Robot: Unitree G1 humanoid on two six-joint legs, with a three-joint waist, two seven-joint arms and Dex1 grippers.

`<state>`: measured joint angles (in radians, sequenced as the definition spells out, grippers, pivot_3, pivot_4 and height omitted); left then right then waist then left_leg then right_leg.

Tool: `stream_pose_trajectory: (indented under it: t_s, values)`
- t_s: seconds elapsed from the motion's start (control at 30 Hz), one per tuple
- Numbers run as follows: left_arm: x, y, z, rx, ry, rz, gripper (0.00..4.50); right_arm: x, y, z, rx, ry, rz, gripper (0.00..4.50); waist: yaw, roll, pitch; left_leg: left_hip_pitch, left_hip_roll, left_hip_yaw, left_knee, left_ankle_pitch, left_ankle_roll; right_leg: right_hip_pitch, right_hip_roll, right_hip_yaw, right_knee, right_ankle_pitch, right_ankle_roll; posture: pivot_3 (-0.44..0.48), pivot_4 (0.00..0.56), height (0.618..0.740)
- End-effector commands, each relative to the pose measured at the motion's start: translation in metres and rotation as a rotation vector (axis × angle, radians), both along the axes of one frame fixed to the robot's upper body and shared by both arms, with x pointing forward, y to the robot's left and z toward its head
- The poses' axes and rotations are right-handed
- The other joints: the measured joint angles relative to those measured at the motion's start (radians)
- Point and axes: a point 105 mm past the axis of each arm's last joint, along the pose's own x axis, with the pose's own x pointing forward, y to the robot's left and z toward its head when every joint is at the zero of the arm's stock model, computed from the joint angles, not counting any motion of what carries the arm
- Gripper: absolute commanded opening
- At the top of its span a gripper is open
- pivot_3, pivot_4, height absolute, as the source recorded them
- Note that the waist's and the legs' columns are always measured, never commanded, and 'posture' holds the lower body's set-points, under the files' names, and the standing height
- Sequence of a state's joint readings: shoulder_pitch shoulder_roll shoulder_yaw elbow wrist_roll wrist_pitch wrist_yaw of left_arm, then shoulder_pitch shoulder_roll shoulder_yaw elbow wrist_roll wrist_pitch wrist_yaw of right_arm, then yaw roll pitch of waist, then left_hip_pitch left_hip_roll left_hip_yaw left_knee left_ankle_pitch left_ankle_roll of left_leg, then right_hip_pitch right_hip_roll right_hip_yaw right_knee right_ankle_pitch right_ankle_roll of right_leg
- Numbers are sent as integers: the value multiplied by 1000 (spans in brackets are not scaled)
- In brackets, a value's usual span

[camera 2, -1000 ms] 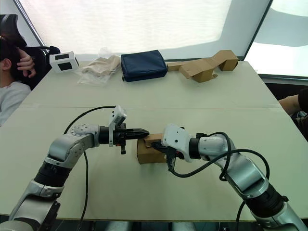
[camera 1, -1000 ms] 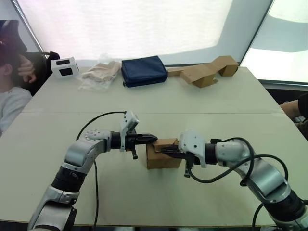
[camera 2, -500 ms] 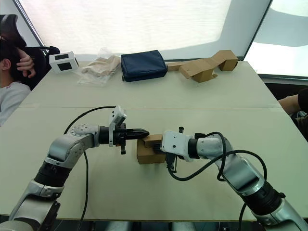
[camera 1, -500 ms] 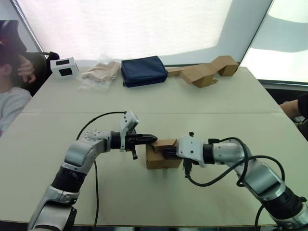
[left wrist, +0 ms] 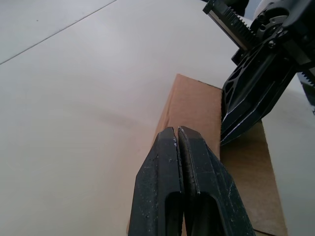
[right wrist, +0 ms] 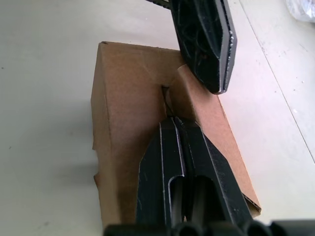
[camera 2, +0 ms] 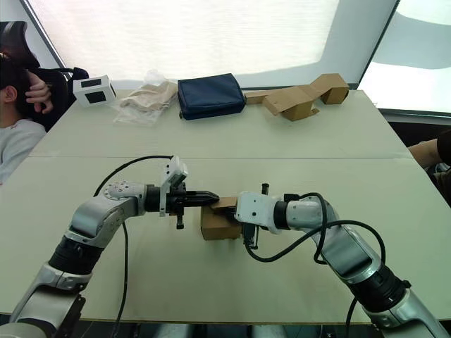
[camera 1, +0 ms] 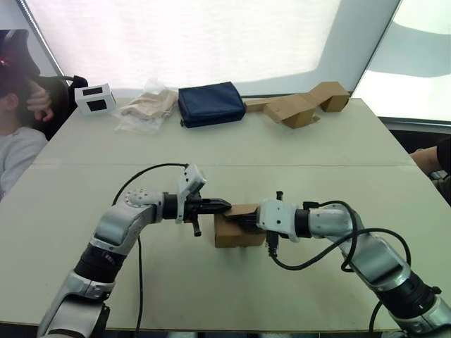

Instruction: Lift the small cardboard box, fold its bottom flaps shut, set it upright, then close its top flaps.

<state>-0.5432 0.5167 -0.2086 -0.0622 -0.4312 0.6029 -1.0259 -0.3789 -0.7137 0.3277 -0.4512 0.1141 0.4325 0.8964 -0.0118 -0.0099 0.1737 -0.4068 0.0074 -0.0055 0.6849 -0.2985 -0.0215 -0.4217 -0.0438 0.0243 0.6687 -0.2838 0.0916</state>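
The small cardboard box [camera 1: 231,236] stands on the table between my two arms. Its top flaps [right wrist: 133,83] lie folded down, with a seam running under my right fingertips. My left gripper [camera 1: 224,205] is shut and empty, its tips over the box's left top edge [left wrist: 194,105]. My right gripper [camera 1: 244,220] is shut too and comes in from the right, its tips pressing on the top flaps near the seam [right wrist: 172,120]. The two grippers' tips nearly meet above the box. The box's bottom is hidden.
Along the far edge lie a white device [camera 1: 95,98], a crumpled plastic bag [camera 1: 146,107], a navy pouch [camera 1: 210,103] and longer bent cardboard pieces [camera 1: 306,105]. A person [camera 1: 17,137] sits at the far left; another person's arm [camera 1: 428,158] shows at the right edge.
My right gripper has turned at the wrist and slid left, further over the box top. My left gripper has edged slightly right. The box stays in place.
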Motion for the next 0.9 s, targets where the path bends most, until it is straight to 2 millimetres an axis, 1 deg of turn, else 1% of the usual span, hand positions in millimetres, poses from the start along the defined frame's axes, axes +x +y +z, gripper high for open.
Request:
stream_pose_trajectory:
  t_s: [0.03,0.13,0.2,0.3,0.4,0.47,0.6,0.73,0.9]
  values:
    - [-2,0,-5,81,-79,-28,68,-10,1,12,68,56,21,0,0,0,0,0,0,0,0,0,0,0,0,0,0,0,0,0,150,740]
    - [-2,2,-5,96,-101,-32,68,-11,-3,20,120,99,-4,0,0,0,0,1,0,0,0,0,0,1,0,0,0,0,0,0,150,740]
    - [-1,3,3,69,-113,-17,68,-8,-7,29,173,118,-39,0,-1,0,0,1,0,0,0,0,0,1,0,0,0,0,0,0,150,740]
    - [0,5,24,-18,-105,14,68,0,-12,42,258,123,-93,0,-1,0,0,1,0,0,0,0,0,1,0,0,0,0,0,0,150,740]
    - [-3,7,35,-34,-123,24,68,8,-14,48,308,123,-131,0,-1,0,0,1,0,0,0,0,0,1,0,0,0,0,0,0,150,740]
    - [-7,6,37,-22,-136,18,68,12,-14,46,311,124,-151,0,-1,0,0,1,0,0,0,0,0,1,0,0,0,0,0,0,150,740]
    - [-12,-1,34,-15,-134,6,68,18,-12,33,273,128,-168,0,0,0,0,0,0,0,0,0,0,1,0,0,0,0,0,0,150,740]
    - [-12,-6,23,9,-122,7,68,17,-9,26,245,142,-152,0,0,0,0,0,0,0,0,0,0,1,0,0,0,0,0,0,150,740]
    - [-14,-7,4,42,-73,-1,68,15,-7,17,221,169,-141,0,-1,0,0,1,0,0,0,0,0,1,0,0,0,0,0,0,150,740]
